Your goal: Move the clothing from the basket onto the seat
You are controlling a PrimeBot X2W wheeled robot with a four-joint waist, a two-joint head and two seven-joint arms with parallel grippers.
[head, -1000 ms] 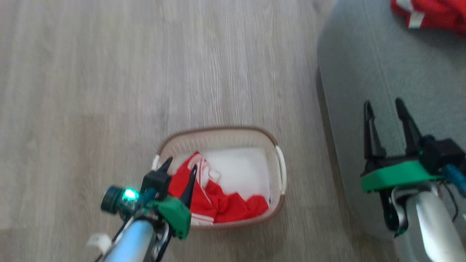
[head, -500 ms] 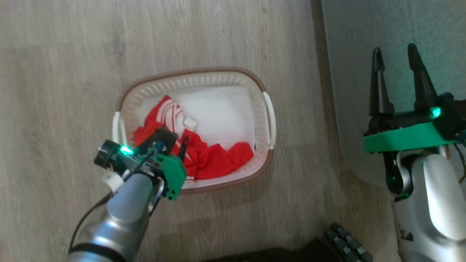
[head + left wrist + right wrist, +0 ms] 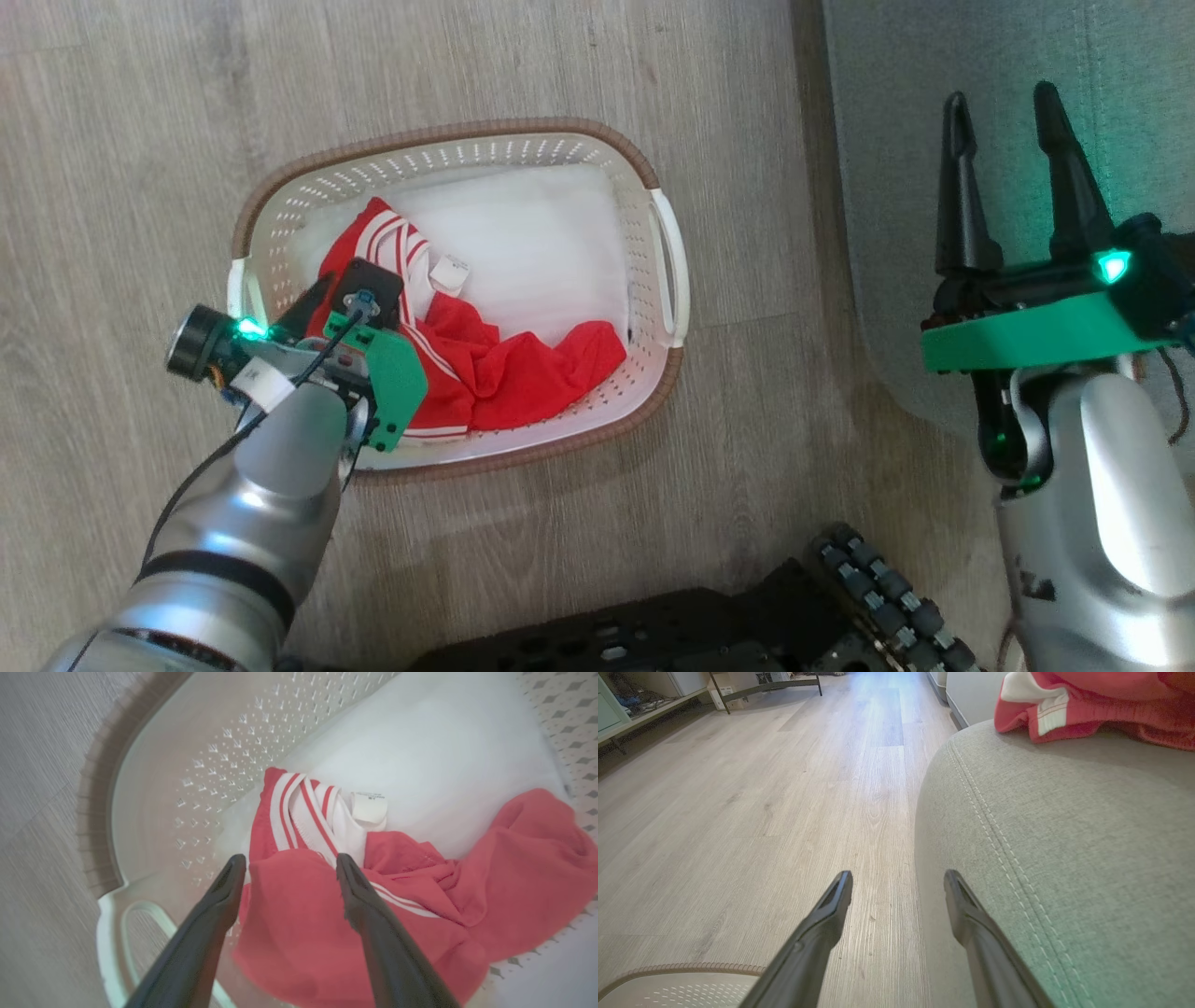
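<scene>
While the clothing (image 3: 509,378) lay crumpled in the basket (image 3: 448,131), the transfer to the seat (image 3: 896,140) had not been made for this item. The garment occupied the near-left part of the basket, on a white liner sheet (image 3: 541,233), with its striped white band and small tag (image 3: 451,273) turned up toward the middle. The basket stood on the wood-look floor (image 3: 140,112), just beside the rounded edge of the seat but apart from it.

The left gripper (image 3: 289,859) was inside the basket, above the red fabric. Its two fingers stood wide apart on either side of a raised fold just short of the striped band, and nothing was clamped between them. Whether the tips were pressing into the cloth could not be determined from the wrist view. The right gripper (image 3: 999,93) hung over the edge of the seat with its fingers also spread wide and empty.

In the right wrist view a second red garment (image 3: 1087,700) with white trim rested on the far part of the seat cushion. In my judgement that portion of the work was complete.

Outstanding, as I judged it: close the left fingers on the fold, lift the garment clear of the perforated wall without dragging the liner, carry it across, and release it on the cushion.
</scene>
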